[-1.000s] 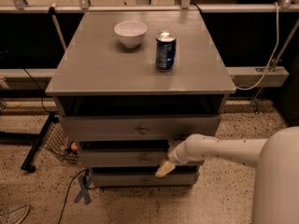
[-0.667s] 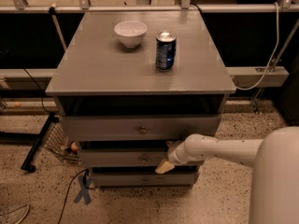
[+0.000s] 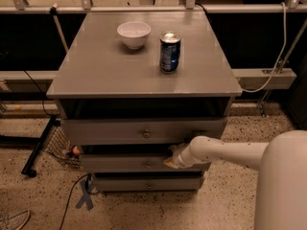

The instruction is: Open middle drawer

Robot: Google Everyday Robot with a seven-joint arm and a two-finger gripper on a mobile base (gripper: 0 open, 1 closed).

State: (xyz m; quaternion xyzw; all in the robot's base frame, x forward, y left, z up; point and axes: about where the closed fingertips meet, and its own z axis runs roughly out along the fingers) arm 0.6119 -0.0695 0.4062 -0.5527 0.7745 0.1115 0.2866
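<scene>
The middle drawer (image 3: pixel 124 163) is the low grey front between two other drawers of the grey cabinet, with a small round knob (image 3: pixel 148 165) at its centre. A dark gap shows above its front. My gripper (image 3: pixel 171 160) is at the end of the white arm that comes in from the right. It sits against the upper right part of the middle drawer's front, just right of the knob.
A white bowl (image 3: pixel 134 33) and a blue can (image 3: pixel 170 51) stand on the cabinet top (image 3: pixel 96 71). The top drawer (image 3: pixel 144 131) and bottom drawer (image 3: pixel 148 184) are above and below. A black stand foot (image 3: pixel 38 147) and a cable (image 3: pixel 72 195) lie on the floor at the left.
My gripper has mostly closed, still at the middle drawer's front. The cabinet and the things on it have not moved.
</scene>
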